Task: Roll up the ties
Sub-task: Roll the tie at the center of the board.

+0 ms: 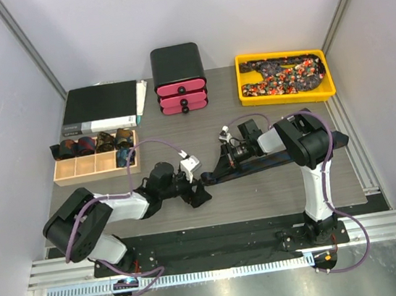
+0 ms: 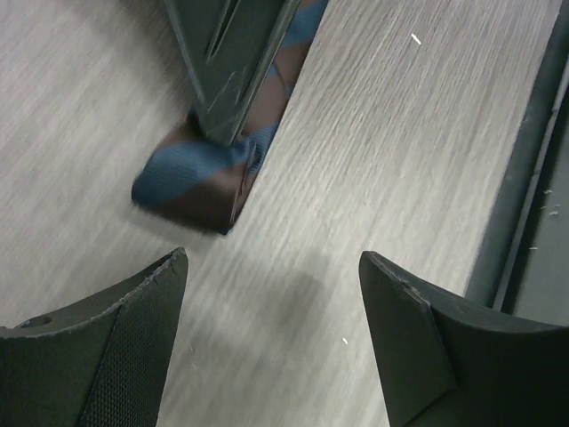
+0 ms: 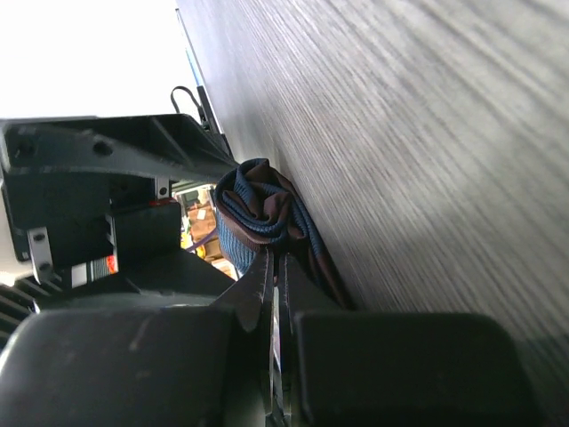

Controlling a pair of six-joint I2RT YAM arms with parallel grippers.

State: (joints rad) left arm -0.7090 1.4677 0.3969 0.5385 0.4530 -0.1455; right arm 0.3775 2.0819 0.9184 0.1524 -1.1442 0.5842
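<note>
On the surface (image 2: 400, 133), we see the right end effector (image 3: 274, 262) pressed together, pinching the folded end of a blue-and-brown striped tie (image 2: 191, 178). Just short of that end, the left end effector (image 2: 274, 267) hovers spread wide, not touching it.

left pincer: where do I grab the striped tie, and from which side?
Probably the folded free end of the striped tie, sticking out past the shut right pincer that holds it. Bring the open left pincer in from the left, at a low slant near the table, fingers straddling the band's narrow width: it lies flat on the table, so only the doubled end offers thickness.
</note>
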